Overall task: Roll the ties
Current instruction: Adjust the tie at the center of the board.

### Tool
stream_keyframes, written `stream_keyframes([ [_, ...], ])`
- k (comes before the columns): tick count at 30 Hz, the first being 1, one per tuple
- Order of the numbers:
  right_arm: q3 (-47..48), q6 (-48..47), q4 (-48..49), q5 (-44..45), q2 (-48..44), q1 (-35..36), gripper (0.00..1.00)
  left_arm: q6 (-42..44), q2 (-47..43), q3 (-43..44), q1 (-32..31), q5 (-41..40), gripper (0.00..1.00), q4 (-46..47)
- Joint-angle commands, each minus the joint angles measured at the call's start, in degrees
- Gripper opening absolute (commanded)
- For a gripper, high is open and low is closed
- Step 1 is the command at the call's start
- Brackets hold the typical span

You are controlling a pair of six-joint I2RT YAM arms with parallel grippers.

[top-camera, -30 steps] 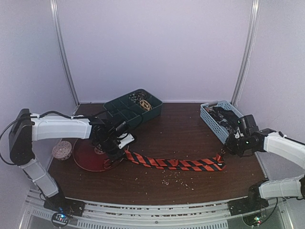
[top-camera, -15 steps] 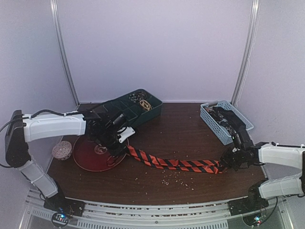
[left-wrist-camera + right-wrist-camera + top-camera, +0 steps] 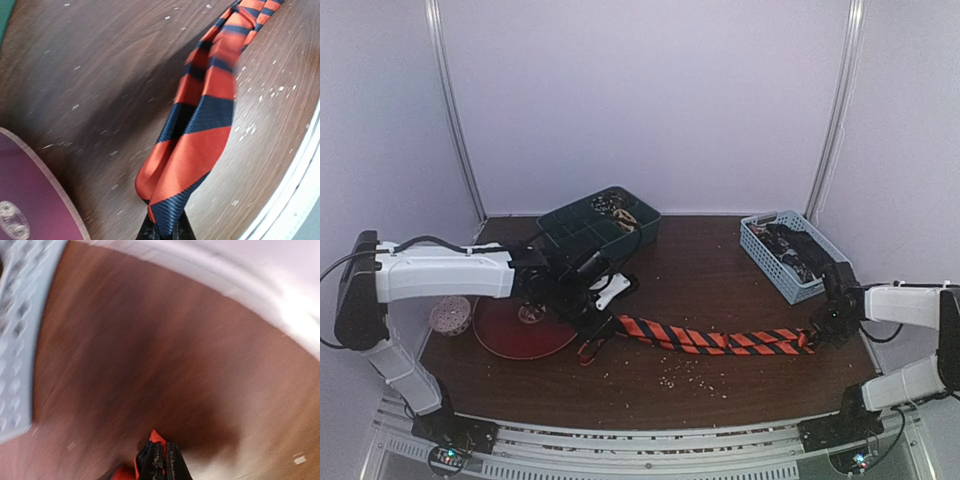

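With your left gripper (image 3: 163,229) and right gripper (image 3: 161,463) each clamped on an end of the striped tie (image 3: 720,339), stretched out toward the table's (image 3: 720,275) near edge, your next move is probably to pull the right end out to the right and back to straighten it.

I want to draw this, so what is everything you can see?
Striped tie: one, orange-red and black, stretched across the front.
Tray: one, dark green, back centre.
Coils: at least two, tan and dark, in the tray.
Basket: one, light blue, back right, holding dark ties.
Plate: one, dark red, left.
Speckled ball: one, pinkish, far left.
Crumbs: many, pale, front centre.
Table: one, brown.
Left gripper: black, shut on the tie's left end.
Right gripper: black, shut on its right end.
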Motion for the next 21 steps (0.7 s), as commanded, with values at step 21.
stream_keyframes([
  [21, 26.80, -7.83, -14.29, 35.30, 11.05, -14.08, 0.00, -12.56, 9.32, 3.22, -4.74, -1.18, 0.07, 7.27],
])
